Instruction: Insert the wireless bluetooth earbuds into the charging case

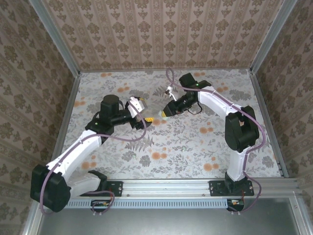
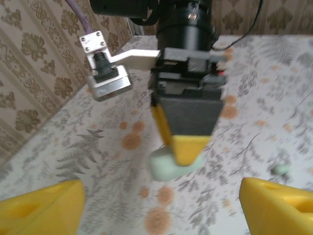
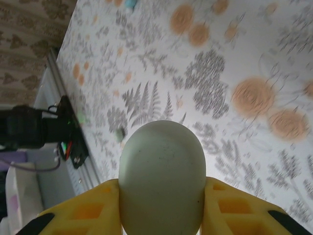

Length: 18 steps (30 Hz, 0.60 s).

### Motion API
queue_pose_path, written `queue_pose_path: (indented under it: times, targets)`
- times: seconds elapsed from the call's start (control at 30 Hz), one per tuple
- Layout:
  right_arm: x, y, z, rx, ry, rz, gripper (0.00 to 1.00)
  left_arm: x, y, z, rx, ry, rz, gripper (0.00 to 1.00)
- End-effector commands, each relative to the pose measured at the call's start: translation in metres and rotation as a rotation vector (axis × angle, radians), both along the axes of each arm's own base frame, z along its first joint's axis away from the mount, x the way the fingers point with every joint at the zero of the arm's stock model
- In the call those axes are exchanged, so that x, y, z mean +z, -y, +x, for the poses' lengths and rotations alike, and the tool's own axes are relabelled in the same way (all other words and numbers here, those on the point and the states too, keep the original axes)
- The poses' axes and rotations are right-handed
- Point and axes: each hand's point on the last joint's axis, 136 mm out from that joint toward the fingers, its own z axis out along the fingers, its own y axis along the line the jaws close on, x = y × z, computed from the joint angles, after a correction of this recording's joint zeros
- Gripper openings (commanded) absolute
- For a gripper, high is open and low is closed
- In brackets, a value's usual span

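My right gripper [image 3: 161,196] is shut on the mint-green oval charging case [image 3: 161,166], its yellow fingers pressing both sides; the lid looks closed. In the left wrist view the same case [image 2: 164,169] hangs well above the table under the right gripper's fingers [image 2: 188,147]. My left gripper [image 2: 161,215] stands open just in front of it, with nothing between its fingers [image 2: 41,205]. One tiny pale earbud [image 2: 281,170] lies on the table to the right; the small pale bit [image 3: 119,133] beyond the case looks like an earbud too. From above, both grippers [image 1: 146,119] [image 1: 164,112] meet mid-table.
The floral tablecloth [image 1: 195,142] covers the table, with patterned walls on three sides. A teal-blue thing [image 3: 129,4] lies at the top edge of the right wrist view. The metal rail [image 1: 166,188] with the arm bases runs along the near edge.
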Motion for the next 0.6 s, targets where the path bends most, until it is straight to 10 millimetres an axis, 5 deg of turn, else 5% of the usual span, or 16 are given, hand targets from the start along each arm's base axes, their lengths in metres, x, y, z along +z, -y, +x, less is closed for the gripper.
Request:
queue_pose_path:
  times: [0.0, 0.13, 0.4, 0.57]
  targets:
    - [0.036, 0.002, -0.029, 0.083, -0.023, 0.084, 0.32, -0.004, 0.010, -0.003, -0.132, 0.139, 0.121, 0.81]
    - [0.049, 0.004, -0.042, 0.109, -0.030, 0.115, 0.32, -0.029, 0.028, -0.010, -0.192, 0.192, 0.264, 0.85]
    - [0.043, 0.008, -0.052, 0.112, -0.054, 0.095, 0.32, -0.056, 0.059, -0.015, -0.246, 0.295, 0.354, 0.89]
    - [0.042, 0.007, -0.051, 0.110, -0.048, 0.104, 0.31, -0.056, 0.067, -0.008, -0.252, 0.307, 0.342, 0.87]
